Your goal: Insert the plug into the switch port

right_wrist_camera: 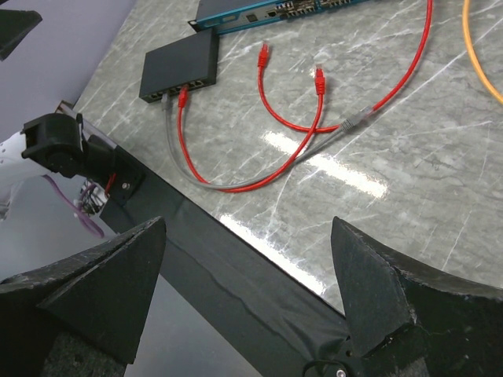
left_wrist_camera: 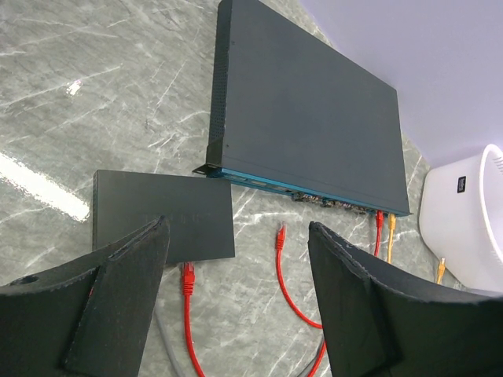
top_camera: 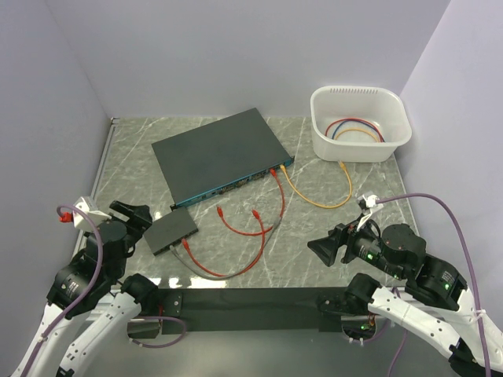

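Note:
The switch (top_camera: 220,153), a large flat dark grey box with a teal-blue front edge, lies mid-table; it also shows in the left wrist view (left_wrist_camera: 306,110). A red cable (top_camera: 280,196) and a yellow cable (top_camera: 314,200) are plugged into its front right. Two loose red plugs (top_camera: 219,210) (top_camera: 255,213) lie on the marble in front of it, and both show in the right wrist view (right_wrist_camera: 265,53) (right_wrist_camera: 319,78). My left gripper (top_camera: 134,216) (left_wrist_camera: 237,228) is open and empty, beside the small black slab (top_camera: 169,230). My right gripper (top_camera: 324,247) (right_wrist_camera: 247,228) is open and empty, right of the cables.
A red plug (left_wrist_camera: 188,279) and a grey cable (right_wrist_camera: 236,184) sit in the black slab (left_wrist_camera: 161,214). A white basin (top_camera: 360,122) with coiled cables stands at the back right. A black strip (top_camera: 251,302) runs along the near table edge. Lilac walls enclose the table.

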{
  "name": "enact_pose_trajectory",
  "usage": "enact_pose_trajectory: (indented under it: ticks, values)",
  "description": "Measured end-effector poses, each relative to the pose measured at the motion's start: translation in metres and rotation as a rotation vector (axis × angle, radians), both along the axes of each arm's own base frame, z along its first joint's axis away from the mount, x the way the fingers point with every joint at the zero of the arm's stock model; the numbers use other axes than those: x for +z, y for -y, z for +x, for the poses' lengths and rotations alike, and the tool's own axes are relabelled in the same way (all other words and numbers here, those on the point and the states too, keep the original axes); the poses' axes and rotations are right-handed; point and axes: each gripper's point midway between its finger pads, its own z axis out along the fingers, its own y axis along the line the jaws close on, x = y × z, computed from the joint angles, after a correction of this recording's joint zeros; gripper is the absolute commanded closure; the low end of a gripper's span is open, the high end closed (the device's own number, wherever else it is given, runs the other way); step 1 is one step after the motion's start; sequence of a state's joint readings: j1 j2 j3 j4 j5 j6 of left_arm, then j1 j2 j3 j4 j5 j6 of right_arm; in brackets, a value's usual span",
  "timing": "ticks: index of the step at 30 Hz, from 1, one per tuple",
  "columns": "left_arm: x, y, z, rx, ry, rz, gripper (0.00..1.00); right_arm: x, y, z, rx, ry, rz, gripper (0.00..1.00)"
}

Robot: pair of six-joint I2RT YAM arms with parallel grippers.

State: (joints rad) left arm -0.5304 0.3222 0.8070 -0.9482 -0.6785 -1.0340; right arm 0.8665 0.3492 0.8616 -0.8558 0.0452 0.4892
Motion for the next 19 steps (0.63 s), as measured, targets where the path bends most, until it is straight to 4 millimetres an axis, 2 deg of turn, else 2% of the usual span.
enact_pose_trajectory:
  ticks: [19]
  values:
    - [0.0001,0.0001,0.0000,0.000,0.000,0.000,0.23,-0.0014,-0.0011,-0.0005,0.006,0.000,-0.002,0.03]
